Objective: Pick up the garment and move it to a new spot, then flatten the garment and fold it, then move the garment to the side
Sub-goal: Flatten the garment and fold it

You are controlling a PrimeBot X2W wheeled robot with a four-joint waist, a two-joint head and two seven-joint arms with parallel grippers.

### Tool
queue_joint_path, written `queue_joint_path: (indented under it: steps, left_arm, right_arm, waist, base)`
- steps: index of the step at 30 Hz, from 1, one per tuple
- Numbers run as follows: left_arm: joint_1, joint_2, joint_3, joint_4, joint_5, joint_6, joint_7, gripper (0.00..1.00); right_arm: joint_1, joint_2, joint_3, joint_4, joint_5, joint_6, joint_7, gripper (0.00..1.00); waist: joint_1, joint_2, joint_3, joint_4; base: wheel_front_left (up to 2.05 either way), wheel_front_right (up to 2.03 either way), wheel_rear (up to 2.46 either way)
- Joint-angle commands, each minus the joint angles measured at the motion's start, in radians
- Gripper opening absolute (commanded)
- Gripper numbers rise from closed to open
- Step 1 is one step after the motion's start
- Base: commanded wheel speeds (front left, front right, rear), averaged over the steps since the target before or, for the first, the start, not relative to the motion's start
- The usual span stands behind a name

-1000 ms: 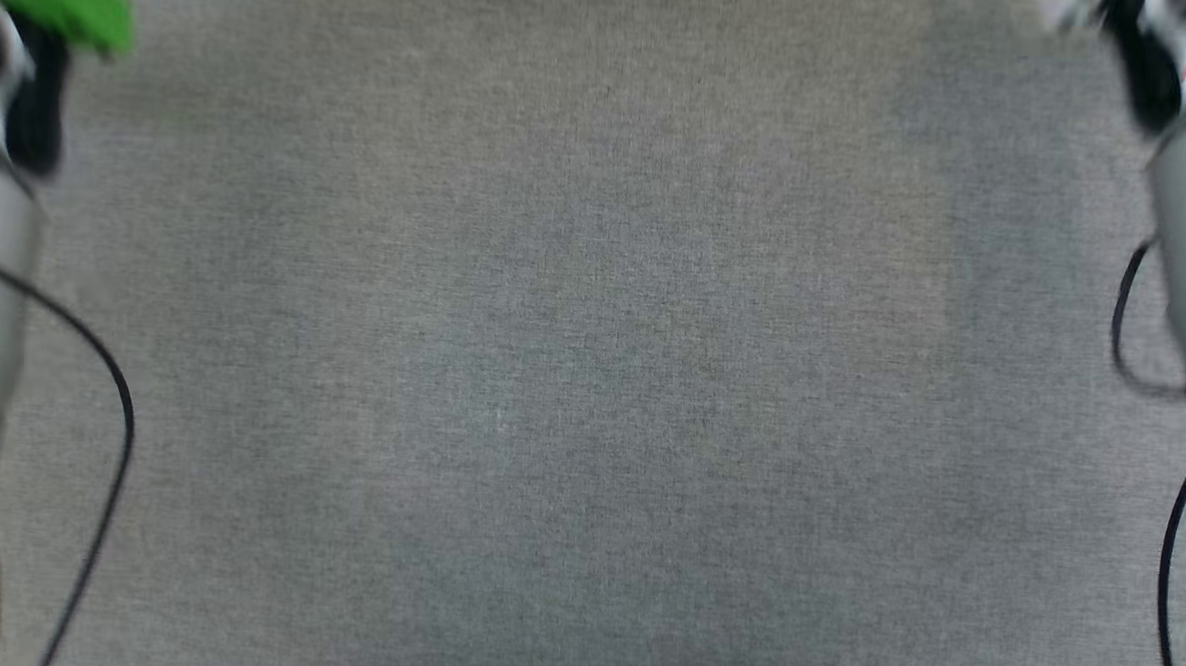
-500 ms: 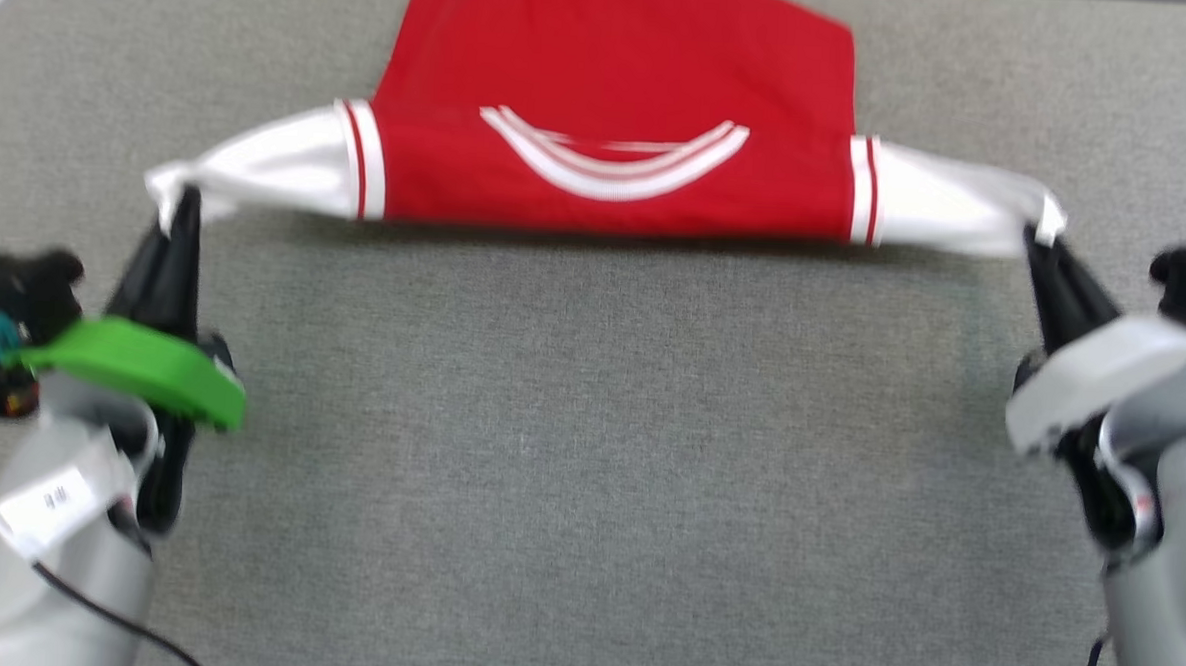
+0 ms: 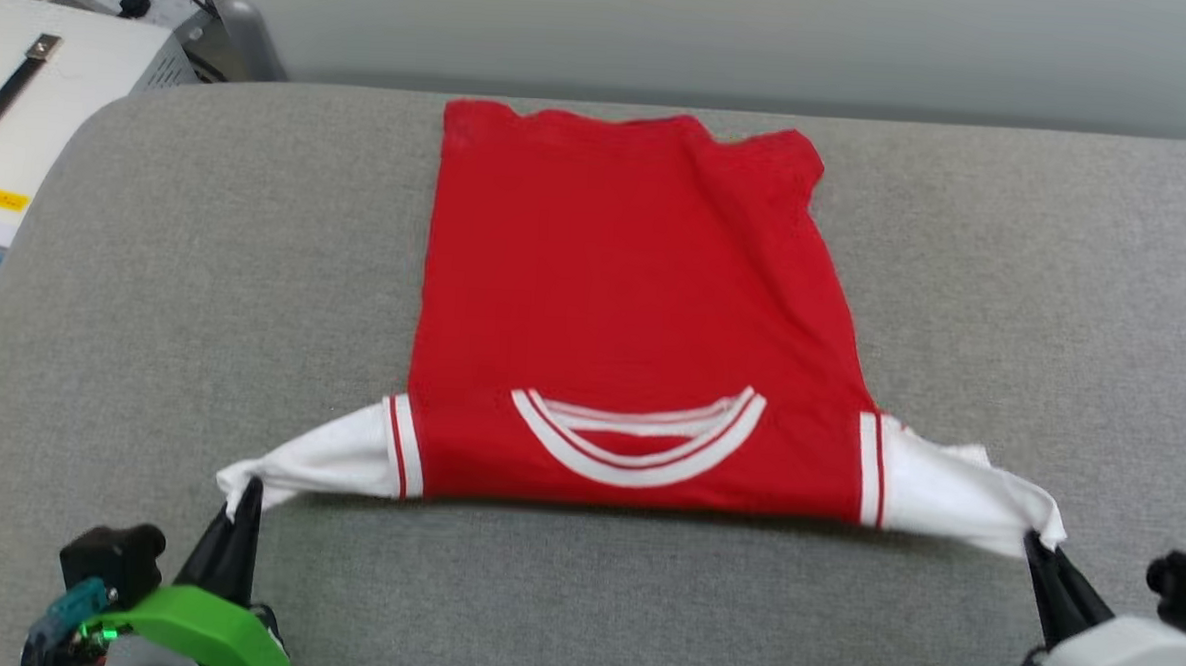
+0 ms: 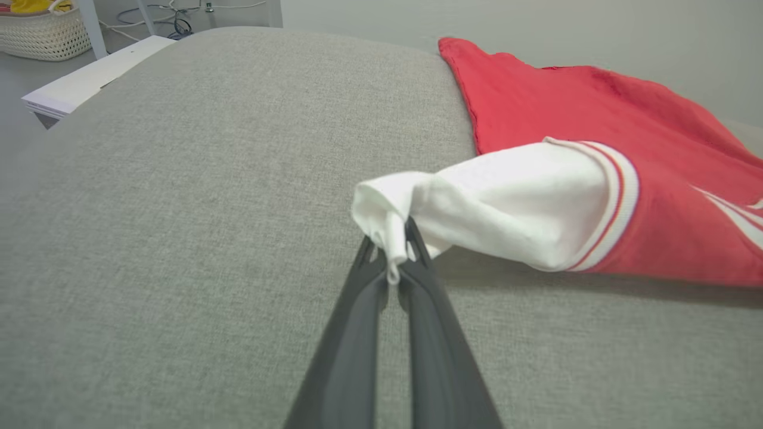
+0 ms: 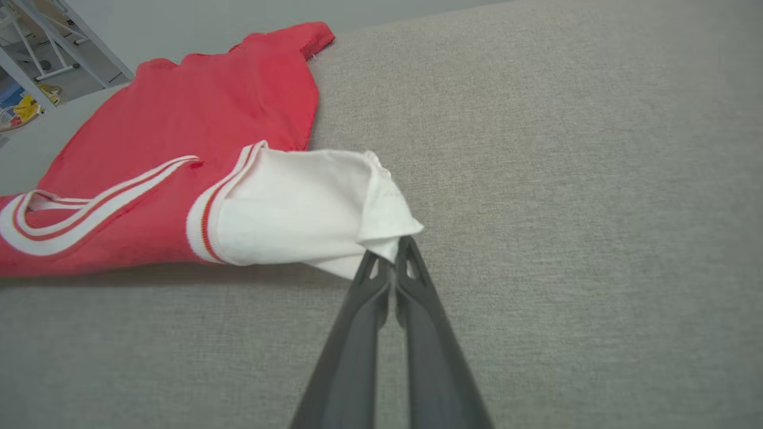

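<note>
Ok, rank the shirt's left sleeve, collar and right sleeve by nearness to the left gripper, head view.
1. Left sleeve, lower left, pinched in the left gripper.
2. Collar, middle, along the near edge.
3. Right sleeve, lower right, held by the right gripper.

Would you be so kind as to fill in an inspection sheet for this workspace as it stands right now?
Surface: grey fabric surface, rounded at its far left corner.
Job's things: garment spread lengthwise, hem at the far end, striped collar nearest the robot, white sleeves drawn outward.
Clutter: nothing seen.
Grippers: left gripper shut on the sleeve tip on its side; right gripper shut on the other sleeve tip.
Cables: loose cables on the floor beyond the surface.
Surroundings: white box with a black strap off the far left corner; woven basket on the floor; plain wall behind.
</note>
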Motion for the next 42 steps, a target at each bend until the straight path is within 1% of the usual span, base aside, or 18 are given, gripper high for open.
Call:
queue_joint_path:
  steps: [1,6,9,13,14,15,16,17,18,21,24,27,29,32,36,38,42]
  left_arm:
    - [0.04,-0.002,0.003,-0.011,-0.013,0.012,0.007,0.0]
    - [0.156,-0.005,0.002,-0.035,-0.035,0.035,0.037,0.0]
    - [0.206,-0.009,-0.002,-0.044,-0.042,0.046,0.05,0.0]
    - [0.24,-0.018,-0.006,-0.049,-0.049,0.06,0.056,0.0]
    - [0.243,-0.019,-0.007,-0.05,-0.049,0.063,0.056,0.0]
    - [0.243,-0.02,-0.007,-0.052,-0.049,0.064,0.056,0.0]
    - [0.242,-0.021,-0.008,-0.054,-0.049,0.066,0.055,0.0]
    - [0.24,-0.02,-0.011,-0.055,-0.045,0.067,0.053,0.0]
    - [0.235,-0.022,-0.016,-0.057,-0.043,0.064,0.052,0.0]
    - [0.217,-0.031,-0.027,-0.062,-0.04,0.052,0.043,0.0]
    - [0.189,-0.041,-0.041,-0.072,-0.026,0.048,0.029,0.0]
    - [0.155,-0.051,-0.05,-0.09,-0.007,0.05,0.017,0.0]
    - [0.125,-0.058,-0.058,-0.11,0.01,0.049,0.008,0.0]
    - [0.084,-0.069,-0.071,-0.131,0.033,0.045,-0.002,0.0]
    - [0.027,-0.091,-0.094,-0.15,0.06,0.034,-0.009,0.0]
    - [0.0,-0.103,-0.108,-0.156,0.071,0.025,-0.012,0.0]
    - [-0.052,-0.128,-0.134,-0.163,0.085,0.005,-0.015,0.0]
  right_arm:
    - [0.04,0.002,-0.02,-0.013,0.0,-0.001,0.007,0.0]
    - [0.165,0.008,-0.063,-0.02,0.037,-0.001,0.019,0.0]
    - [0.222,0.008,-0.056,0.002,0.057,-0.001,0.024,0.0]
    - [0.276,0.008,-0.025,0.047,0.057,-0.001,0.035,0.0]
    - [0.283,0.008,-0.019,0.062,0.066,-0.001,0.034,0.04]
    - [0.284,0.008,-0.016,0.071,0.073,-0.001,0.028,0.21]
    - [0.282,0.008,-0.011,0.082,0.076,-0.001,0.02,0.41]
    - [0.277,0.008,-0.006,0.088,0.077,-0.001,0.011,0.78]
    - [0.267,0.008,-0.005,0.092,0.083,-0.001,-0.008,1.0]
    - [0.228,0.008,-0.005,0.087,0.074,-0.001,-0.059,1.0]
    - [0.156,0.008,-0.024,0.078,0.058,-0.001,-0.116,1.0]
    - [0.057,0.008,-0.053,0.094,0.032,-0.001,-0.126,1.0]
    - [-0.044,0.004,-0.082,0.121,0.022,-0.001,-0.12,1.0]
    - [-0.189,-0.015,-0.111,0.187,0.008,-0.001,-0.081,1.0]
    - [-0.388,-0.065,-0.126,0.315,0.001,-0.001,-0.009,1.0]
    - [-0.483,-0.096,-0.126,0.386,0.003,-0.001,0.037,1.0]
    - [-0.664,-0.159,-0.105,0.515,-0.012,-0.001,0.17,1.0]
  waist:
    - [0.0001,0.0,-0.048,0.005]
    - [0.0001,0.0,-0.088,0.007]
    - [0.0001,0.0,-0.101,0.008]
    - [0.0001,0.0,-0.106,0.015]
    - [0.0001,0.0,-0.106,0.018]
    - [0.0001,0.0,-0.104,0.019]
    - [0.0001,0.0,-0.102,0.021]
    - [0.0001,0.0,-0.101,0.023]
    - [0.0001,0.0,-0.097,0.028]
    - [0.0001,0.0,-0.089,0.038]
    - [0.0001,0.0,-0.07,0.051]
    - [0.0001,0.0,-0.045,0.072]
    - [0.0001,0.0,-0.015,0.095]
    - [0.0001,0.0,0.023,0.125]
    - [0.0001,0.0,0.071,0.18]
    - [0.0001,0.0,0.094,0.209]
    - [0.0001,0.0,0.146,0.261]
  base:
    - [0.0,0.0,0.0]
    - [0.0,0.0,0.0]
    - [0.0,0.0,0.0]
    - [0.0,0.0,0.0]
    - [0.0,0.0,0.0]
    - [0.0,0.0,0.0]
    - [0.0,0.0,0.0]
    - [0.0,0.0,0.0]
    - [0.0,0.0,0.0]
    - [0.0,0.0,0.0]
    - [0.0,0.0,0.0]
    - [0.0,0.0,0.0]
    - [0.0,0.0,0.0]
    - [0.0,0.0,0.0]
    - [0.0,0.0,0.0]
    - [0.0,0.0,0.0]
    - [0.0,0.0,0.0]
